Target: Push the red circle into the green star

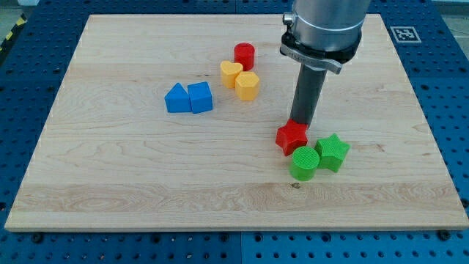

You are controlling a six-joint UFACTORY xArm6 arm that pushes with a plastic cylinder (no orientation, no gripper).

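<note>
The red circle (pixel 244 55) stands near the view's top centre, touching the yellow heart (pixel 231 73) below it. The green star (pixel 332 152) lies at the lower right, touching the green circle (pixel 304 163) on its left. A red star (pixel 292 137) sits just above and left of the green circle. My tip (pixel 301 122) is at the red star's upper edge, touching or nearly touching it. The tip is far from the red circle, down and to its right.
A yellow hexagon (pixel 248 86) sits beside the yellow heart. A blue triangle (pixel 176 98) and a blue block (pixel 199 97) touch each other at the left centre. The wooden board (pixel 110 183) ends at blue perforated table on all sides.
</note>
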